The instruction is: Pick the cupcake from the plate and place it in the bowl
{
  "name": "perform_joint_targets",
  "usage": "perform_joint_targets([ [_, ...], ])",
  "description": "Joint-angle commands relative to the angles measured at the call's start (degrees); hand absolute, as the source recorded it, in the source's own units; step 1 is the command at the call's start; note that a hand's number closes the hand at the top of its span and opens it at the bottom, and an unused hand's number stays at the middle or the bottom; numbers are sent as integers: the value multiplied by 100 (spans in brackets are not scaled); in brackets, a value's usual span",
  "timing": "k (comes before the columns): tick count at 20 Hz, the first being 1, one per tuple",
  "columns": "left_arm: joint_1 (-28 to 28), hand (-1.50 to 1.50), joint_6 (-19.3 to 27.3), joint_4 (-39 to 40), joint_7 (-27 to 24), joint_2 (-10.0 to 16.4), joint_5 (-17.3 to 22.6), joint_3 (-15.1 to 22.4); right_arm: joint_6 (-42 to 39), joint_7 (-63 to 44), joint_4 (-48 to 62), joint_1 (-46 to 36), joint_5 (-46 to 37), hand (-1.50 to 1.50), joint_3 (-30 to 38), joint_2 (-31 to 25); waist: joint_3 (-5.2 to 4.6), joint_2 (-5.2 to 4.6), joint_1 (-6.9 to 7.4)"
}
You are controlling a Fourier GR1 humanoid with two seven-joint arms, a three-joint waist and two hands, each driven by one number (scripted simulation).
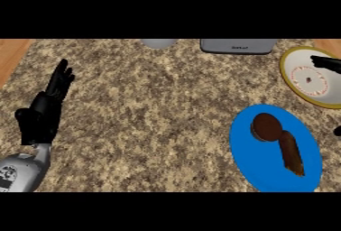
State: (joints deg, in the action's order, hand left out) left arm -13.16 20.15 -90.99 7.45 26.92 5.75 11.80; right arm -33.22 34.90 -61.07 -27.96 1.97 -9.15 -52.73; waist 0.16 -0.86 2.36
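Fingers [61, 79] of my left hand [41, 115]: straight, released, empty. The cupcake [266, 127] sits on the blue plate [266, 167], far to their right. My right hand [326, 63], over the bowl [300, 63], is nearer; its grip I cannot tell.

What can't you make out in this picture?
All in the head view.
Right hand: mostly cut off by the right edge, so its pose is unclear.
Bowl: right side cut by the same edge.
Grey round thing and grey box: cut by the upper edge, unidentifiable.
Brown stick beside the cupcake: cannot tell what it is.
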Motion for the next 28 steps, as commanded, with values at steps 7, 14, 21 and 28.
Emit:
perform_joint_targets([
  [7,-37,0,31,71,75,-161,-188,-42,-652,669,218,-782,-1194,-150,-1233,239,-12,41,-58],
  [14,-31,0,-37,162,-2,-286,-306,-120,-203,444,120,-828,-1965,-150,-1926,626,-14,63,-141],
  [21,-227,0,-141,297,230,-420,-549,-300,-60,151,513,-940,-2695,-150,-1945,887,-15,76,-193],
  [28,73,0,-306,140,99,-545,-641,-481,262,208,969,-855,-3212,-150,-1926,1472,-15,80,-191],
])
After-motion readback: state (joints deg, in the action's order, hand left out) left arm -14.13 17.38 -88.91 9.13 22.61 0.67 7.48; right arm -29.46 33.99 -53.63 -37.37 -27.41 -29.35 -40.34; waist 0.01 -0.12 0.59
